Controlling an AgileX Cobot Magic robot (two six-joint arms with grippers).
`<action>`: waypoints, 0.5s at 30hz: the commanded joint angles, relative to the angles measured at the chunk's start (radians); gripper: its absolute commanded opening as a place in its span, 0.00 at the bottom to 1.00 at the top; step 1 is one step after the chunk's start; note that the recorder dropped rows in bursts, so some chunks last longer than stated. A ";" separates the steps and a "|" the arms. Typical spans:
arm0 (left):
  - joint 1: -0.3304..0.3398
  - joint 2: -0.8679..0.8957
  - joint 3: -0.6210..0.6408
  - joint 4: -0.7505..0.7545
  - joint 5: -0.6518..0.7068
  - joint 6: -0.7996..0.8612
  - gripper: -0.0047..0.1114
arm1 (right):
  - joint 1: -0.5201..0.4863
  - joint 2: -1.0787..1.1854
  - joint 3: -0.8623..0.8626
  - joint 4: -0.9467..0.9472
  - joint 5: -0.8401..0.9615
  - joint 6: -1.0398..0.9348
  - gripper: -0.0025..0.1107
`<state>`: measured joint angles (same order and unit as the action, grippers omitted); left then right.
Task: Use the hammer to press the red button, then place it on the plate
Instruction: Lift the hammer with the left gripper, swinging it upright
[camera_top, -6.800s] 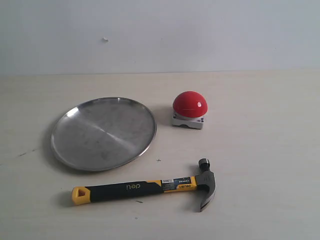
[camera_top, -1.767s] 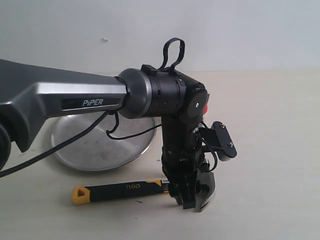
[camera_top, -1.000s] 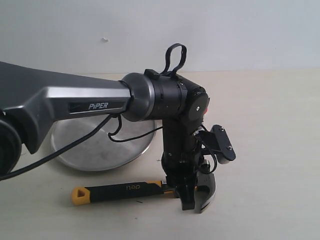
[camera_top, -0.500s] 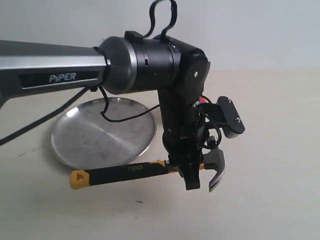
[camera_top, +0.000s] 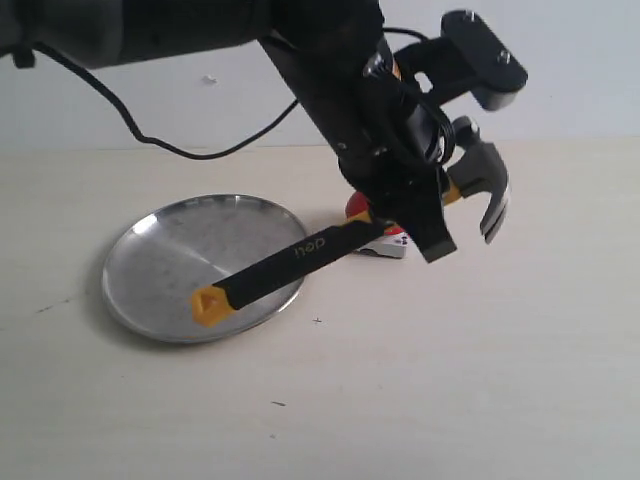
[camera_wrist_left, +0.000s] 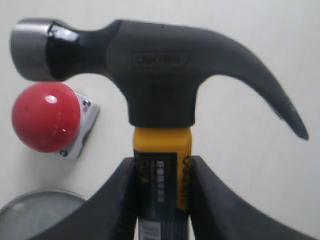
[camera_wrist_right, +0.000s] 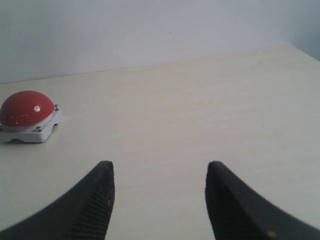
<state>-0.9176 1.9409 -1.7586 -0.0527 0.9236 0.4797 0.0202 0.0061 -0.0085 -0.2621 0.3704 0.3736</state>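
One hammer, one red button, one plate

The left hand sits high, tilted, jaws clamped; right hand also high, jaws wide.

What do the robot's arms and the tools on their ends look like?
The left arm is black, with a thin black cable looping off it and a boxy black camera block on a bracket. The left tool has two straight, blocky black fingers; the right tool has black fingers with ribbed inner faces.
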 joint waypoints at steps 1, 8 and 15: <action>0.000 -0.071 -0.012 -0.013 -0.098 -0.072 0.04 | -0.005 -0.006 0.004 -0.001 -0.006 -0.006 0.50; 0.000 -0.141 0.109 -0.128 -0.364 -0.091 0.04 | -0.005 -0.006 0.004 -0.001 -0.006 -0.006 0.50; 0.000 -0.224 0.341 -0.197 -0.727 -0.091 0.04 | -0.005 -0.006 0.004 -0.001 -0.006 -0.006 0.50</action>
<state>-0.9176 1.7702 -1.4860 -0.2152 0.3992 0.3989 0.0202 0.0061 -0.0085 -0.2621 0.3704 0.3736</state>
